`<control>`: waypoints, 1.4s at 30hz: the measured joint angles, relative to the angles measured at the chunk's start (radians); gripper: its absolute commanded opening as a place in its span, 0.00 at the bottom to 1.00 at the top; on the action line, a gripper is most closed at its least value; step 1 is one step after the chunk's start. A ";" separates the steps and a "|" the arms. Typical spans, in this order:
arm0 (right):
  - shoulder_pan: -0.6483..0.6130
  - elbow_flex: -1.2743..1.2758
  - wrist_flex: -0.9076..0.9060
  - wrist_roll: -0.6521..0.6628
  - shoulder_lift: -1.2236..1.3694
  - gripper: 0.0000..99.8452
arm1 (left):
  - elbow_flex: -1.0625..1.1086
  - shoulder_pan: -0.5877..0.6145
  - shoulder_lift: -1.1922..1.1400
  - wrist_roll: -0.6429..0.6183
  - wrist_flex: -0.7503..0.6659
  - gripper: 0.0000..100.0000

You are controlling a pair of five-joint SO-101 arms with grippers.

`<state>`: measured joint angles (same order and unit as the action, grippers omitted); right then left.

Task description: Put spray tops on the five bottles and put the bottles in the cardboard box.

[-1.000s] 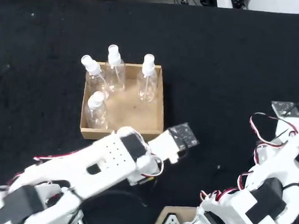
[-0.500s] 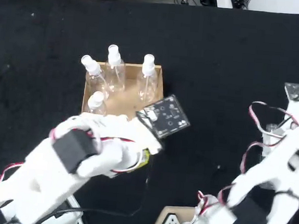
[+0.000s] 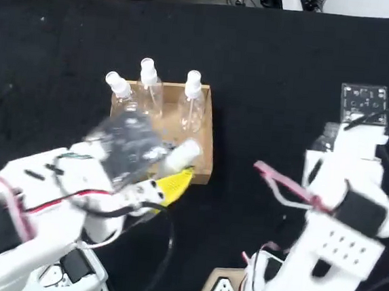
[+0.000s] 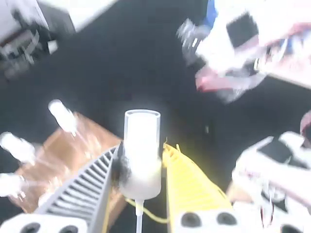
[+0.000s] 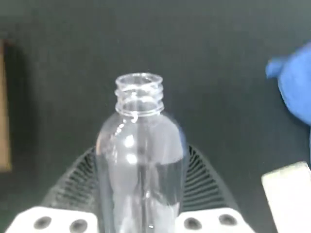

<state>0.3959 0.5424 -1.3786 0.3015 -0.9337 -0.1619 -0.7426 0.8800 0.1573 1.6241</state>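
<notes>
Currently: left gripper (image 4: 141, 167) clamped on a spray top (image 4: 142, 131), thin tube trailing back toward the wrist, held over the 5 o'clock corner of the box (image 3: 208, 133). Right gripper (image 5: 142, 165) closed around an uncapped bottle (image 5: 139, 94), upright, neck open, at 3 o'clock above the counter (image 3: 276, 71), well apart from the box. Three capped bottles (image 3: 192, 101) stand along the box's 12 o'clock side; the left arm covers the rest of it.

Step in hand, as I judge it: cap this last bottle. To do it well:
- carry the top toward 3 o'clock, above the neck
- point the tube down and thread it in first
- then lower and seat

Right grip should be firm and plumb; the light bottle may tilt if pushed off-axis.
</notes>
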 measured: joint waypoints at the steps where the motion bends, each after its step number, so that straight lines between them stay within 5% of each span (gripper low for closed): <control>1: -0.031 0.000 0.012 -0.038 -0.029 0.01 | -0.021 0.002 0.006 0.000 -0.015 0.03; 11: -0.420 0.000 0.178 -0.267 -0.255 0.01 | -0.086 0.255 0.011 -0.178 -0.338 0.03; 19: -0.686 0.269 0.497 -0.345 -0.423 0.01 | -0.026 0.281 0.011 -0.206 -0.598 0.03; 24: -0.726 0.486 0.661 -0.348 -0.585 0.01 | 0.055 0.279 0.000 -0.278 -0.747 0.03; 33: -0.776 0.562 0.680 -0.350 -0.641 0.01 | 0.222 0.282 -0.002 -0.399 -1.092 0.03; 42: -0.783 0.574 0.683 -0.350 -0.640 0.01 | 0.236 0.161 -0.002 -0.284 -1.134 0.03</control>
<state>-0.3867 1.1162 -0.6958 -0.0483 -1.5735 0.0744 -0.5815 0.8784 -0.1266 0.4902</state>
